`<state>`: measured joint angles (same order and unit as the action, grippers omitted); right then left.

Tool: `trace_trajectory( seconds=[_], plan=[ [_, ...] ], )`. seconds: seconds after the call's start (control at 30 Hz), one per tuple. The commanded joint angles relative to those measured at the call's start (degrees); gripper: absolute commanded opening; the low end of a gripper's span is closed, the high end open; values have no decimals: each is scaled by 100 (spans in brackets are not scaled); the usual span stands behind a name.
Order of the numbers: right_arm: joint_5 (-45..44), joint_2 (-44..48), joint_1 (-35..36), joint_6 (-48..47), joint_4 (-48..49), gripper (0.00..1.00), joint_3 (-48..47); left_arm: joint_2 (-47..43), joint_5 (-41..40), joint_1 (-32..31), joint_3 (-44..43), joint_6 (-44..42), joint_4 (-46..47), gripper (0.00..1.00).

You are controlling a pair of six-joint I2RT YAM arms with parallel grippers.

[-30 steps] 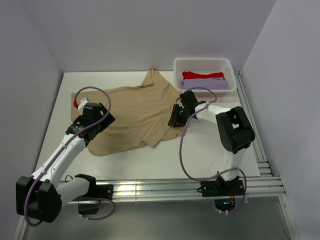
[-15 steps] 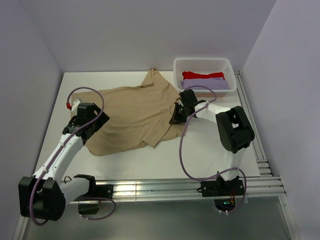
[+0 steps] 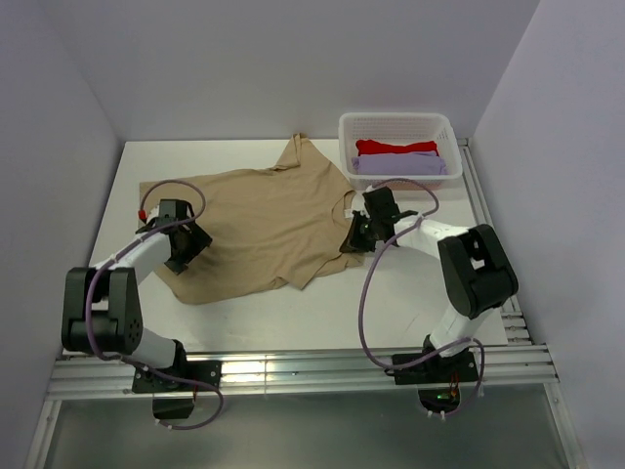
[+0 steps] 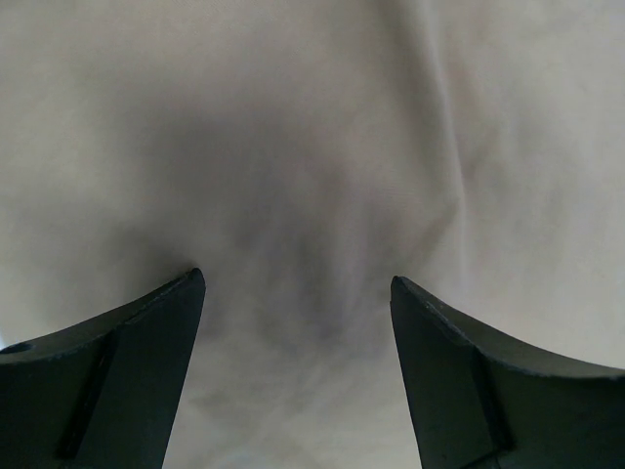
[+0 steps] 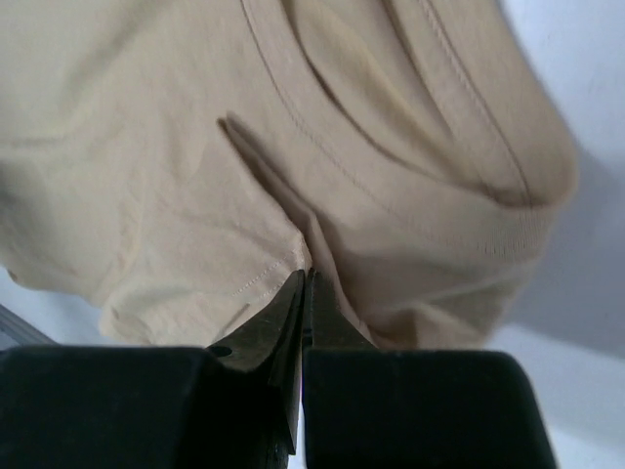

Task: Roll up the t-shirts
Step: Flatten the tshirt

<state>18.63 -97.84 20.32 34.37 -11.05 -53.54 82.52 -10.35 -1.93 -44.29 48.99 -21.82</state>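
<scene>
A tan t-shirt [image 3: 259,220] lies spread and wrinkled on the white table. My left gripper [image 3: 184,250] is open, low over the shirt's left edge. In the left wrist view [image 4: 293,293] its jaws stand wide apart with only tan cloth [image 4: 312,147] between them. My right gripper [image 3: 359,237] is shut on the shirt's right edge. In the right wrist view [image 5: 305,276] the jaws are pressed together on a fold of the tan cloth [image 5: 195,176], beside a stitched hem. A red t-shirt [image 3: 395,147] and a lavender t-shirt [image 3: 395,163] lie in the basket.
A white plastic basket [image 3: 395,116] stands at the back right of the table. Aluminium rails run along the front edge [image 3: 293,366] and the right side [image 3: 488,234]. White walls close in the left, back and right.
My left arm has folded back, and its gripper has come down over the shirt's left edge. My right gripper has moved slightly right and shut on the shirt's edge.
</scene>
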Motion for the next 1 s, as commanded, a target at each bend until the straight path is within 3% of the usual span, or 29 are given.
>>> trace_trajectory(
  seconds=[0.0, 0.3, 0.63, 0.97],
  plan=[
    [201, 467, -28, 26, 383, 0, 387, 395, -11, 9, -343, 5, 231, 82],
    [71, 1329, -36, -159, 341, 0, 1161, 1660, -90, 0, -1160, 31, 328, 81],
    [-97, 1373, -133, 69, 761, 0, 1381, 3050, -679, -729, -3434, -144, -506, 81],
    [316, 1364, -116, 360, 1509, 0, 1618, 1690, -1294, -721, -2928, -189, -1122, 85]
  ],
)
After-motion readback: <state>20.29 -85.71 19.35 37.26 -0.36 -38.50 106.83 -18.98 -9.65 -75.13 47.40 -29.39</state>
